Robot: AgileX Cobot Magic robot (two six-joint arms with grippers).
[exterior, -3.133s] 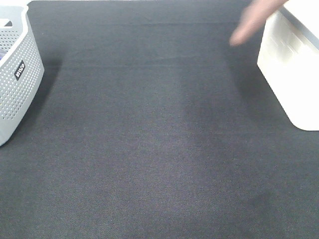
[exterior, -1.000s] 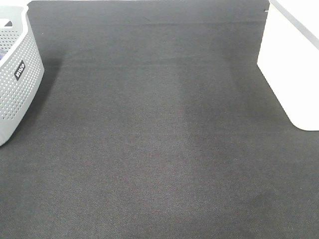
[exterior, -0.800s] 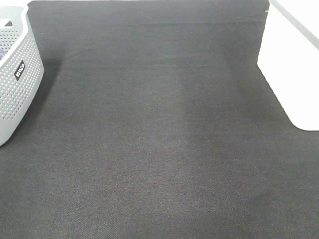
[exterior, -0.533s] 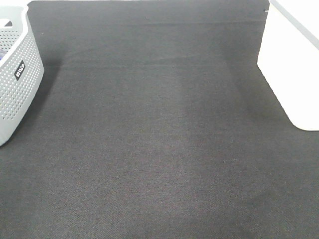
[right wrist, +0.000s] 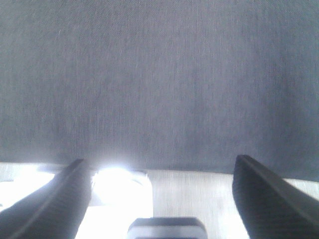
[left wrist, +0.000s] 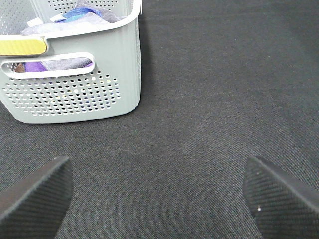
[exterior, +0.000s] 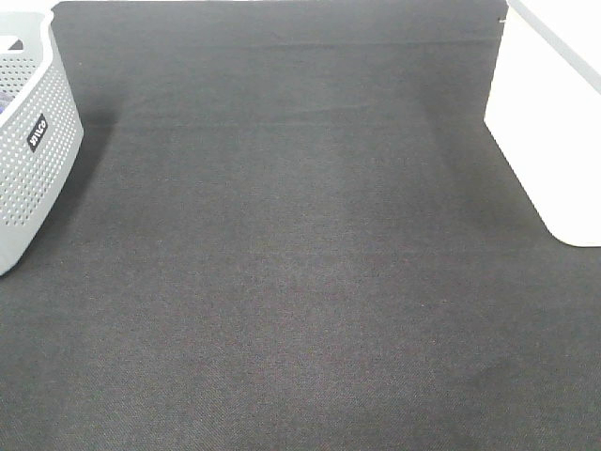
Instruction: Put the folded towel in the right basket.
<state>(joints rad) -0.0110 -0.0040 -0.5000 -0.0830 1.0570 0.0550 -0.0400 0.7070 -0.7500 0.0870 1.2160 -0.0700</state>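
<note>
A: Where was the folded towel?

B: Nowhere visible; the surface [exterior: 300, 282] lay bare, both grippers' jaws wide and empty.

A: Risk?

B: Probably grabbing clothes from the grey basket [left wrist: 75, 94] instead.

Table cover [exterior: 300, 282] was dark woven cloth, matt, fine rough weave. Left basket [exterior: 28, 160] looked like grey plastic, smooth, semi-matt, walls perforated w/ small round holes; black label on side. Its handle had a yellow strip [left wrist: 22, 46], prob. plastic, smooth. Cloth items [left wrist: 75, 12] inside, soft-looking. Right basket [exterior: 549, 141] white, smooth, plain walls, likely plastic. Left fingertips [left wrist: 35, 194] black, textured, matt.
</note>
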